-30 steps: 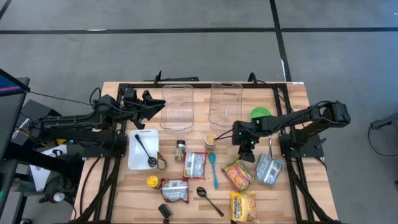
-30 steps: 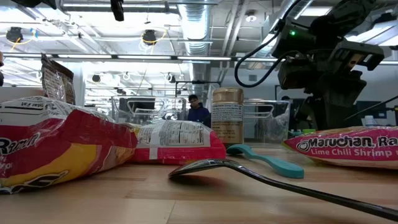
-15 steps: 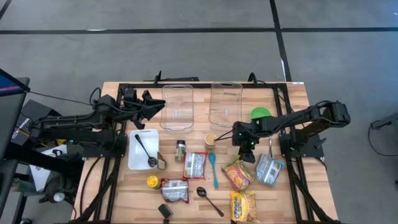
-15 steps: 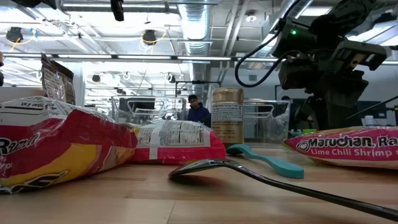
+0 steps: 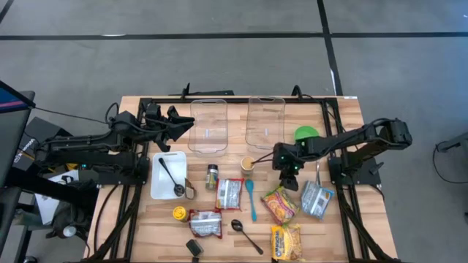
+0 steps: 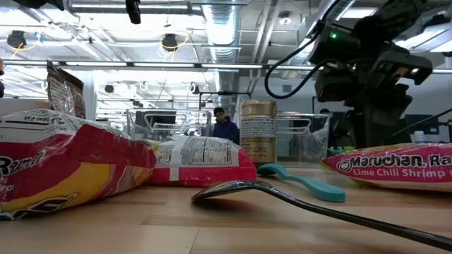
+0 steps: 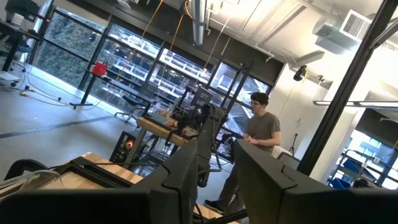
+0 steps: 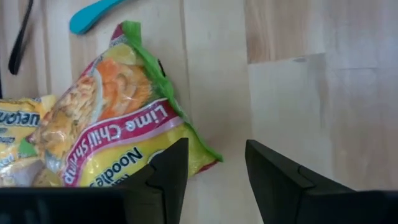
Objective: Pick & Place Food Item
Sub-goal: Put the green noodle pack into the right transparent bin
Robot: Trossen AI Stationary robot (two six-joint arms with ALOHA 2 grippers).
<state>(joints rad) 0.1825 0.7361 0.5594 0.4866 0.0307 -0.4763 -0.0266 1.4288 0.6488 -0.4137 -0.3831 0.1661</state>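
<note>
Right gripper [image 8: 214,171], fingers parted and empty, hangs over a Lime Chili Shrimp ramen packet [image 8: 106,134]: yellow, red banner, green crimped edge

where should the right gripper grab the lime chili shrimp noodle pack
Probably by the green-edged corner of the noodle pack, the part nearest the right gripper. The pack lies flat on the table, so come straight down with the open fingers astride that thin crimped edge; bare wood beside it gives one finger room.
</note>
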